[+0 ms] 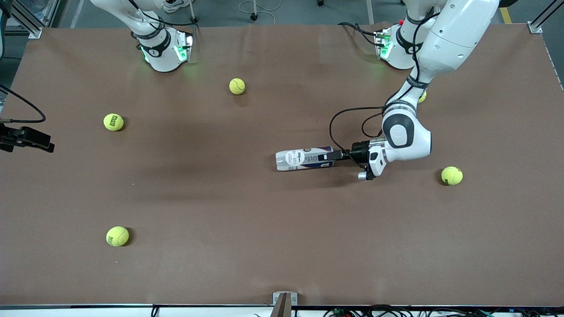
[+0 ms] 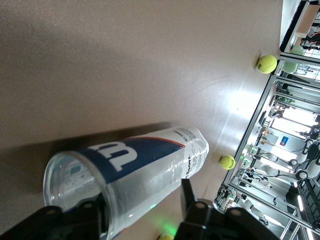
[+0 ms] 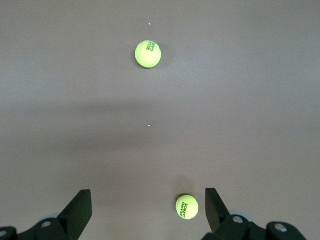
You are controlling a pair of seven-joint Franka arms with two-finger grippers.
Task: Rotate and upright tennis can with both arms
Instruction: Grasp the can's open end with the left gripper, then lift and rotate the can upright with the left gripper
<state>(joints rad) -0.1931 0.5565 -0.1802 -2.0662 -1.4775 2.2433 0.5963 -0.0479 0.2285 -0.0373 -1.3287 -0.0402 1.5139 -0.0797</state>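
The tennis can [image 1: 304, 159] lies on its side on the brown table, near the middle and toward the left arm's end. It is a clear tube with a white and navy label. My left gripper [image 1: 338, 155] is low at the can's end that points to the left arm's end. In the left wrist view its fingers [image 2: 187, 195] stand on either side of the can [image 2: 135, 165], with a gap on one side, and my left gripper [image 2: 143, 195] is closing. My right gripper [image 3: 147, 197] is open and empty, high over the table. It is partly out of the front view.
Several yellow-green tennis balls lie scattered: one [image 1: 237, 86] near the right arm's base, two [image 1: 113, 122] [image 1: 117, 236] toward the right arm's end, one [image 1: 452, 175] beside the left arm's wrist, one [image 1: 422, 97] half hidden by the left arm. My black right gripper [image 1: 26, 138] sticks in at the edge.
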